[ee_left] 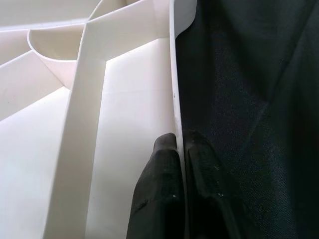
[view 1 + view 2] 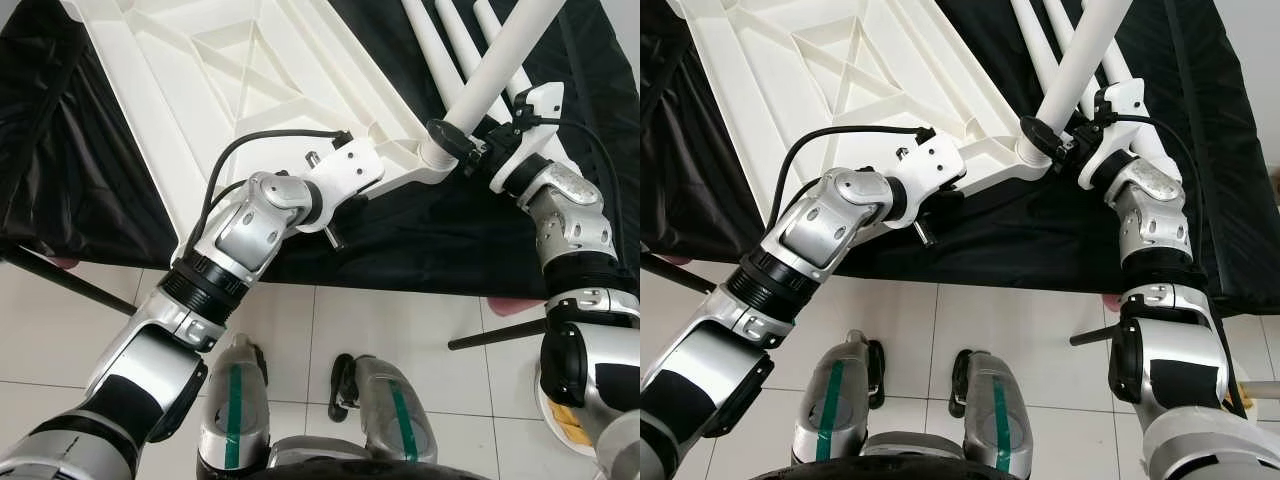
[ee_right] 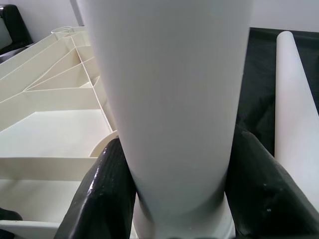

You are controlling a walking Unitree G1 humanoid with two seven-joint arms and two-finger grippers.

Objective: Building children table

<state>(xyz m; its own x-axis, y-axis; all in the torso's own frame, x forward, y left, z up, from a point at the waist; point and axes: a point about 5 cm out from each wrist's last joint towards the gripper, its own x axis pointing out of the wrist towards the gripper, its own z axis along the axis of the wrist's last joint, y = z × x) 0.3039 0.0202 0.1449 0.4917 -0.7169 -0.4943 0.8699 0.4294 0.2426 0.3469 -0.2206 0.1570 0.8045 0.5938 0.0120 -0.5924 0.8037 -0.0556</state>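
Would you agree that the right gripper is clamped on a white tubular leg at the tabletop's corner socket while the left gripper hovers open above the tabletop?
Not quite. The left wrist view shows the left gripper pinching the white ribbed plastic tabletop's rim. The right gripper does clamp the white tubular leg.

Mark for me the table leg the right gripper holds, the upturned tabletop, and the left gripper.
table leg (image 3: pixel 172 99), right wrist view, on the shaft between the fingers.
upturned tabletop (image 2: pixel 170 50), left eye view, on a flat panel between the ribs.
left gripper (image 1: pixel 180 149), left wrist view, at the fingertips pinching the tabletop's edge wall.
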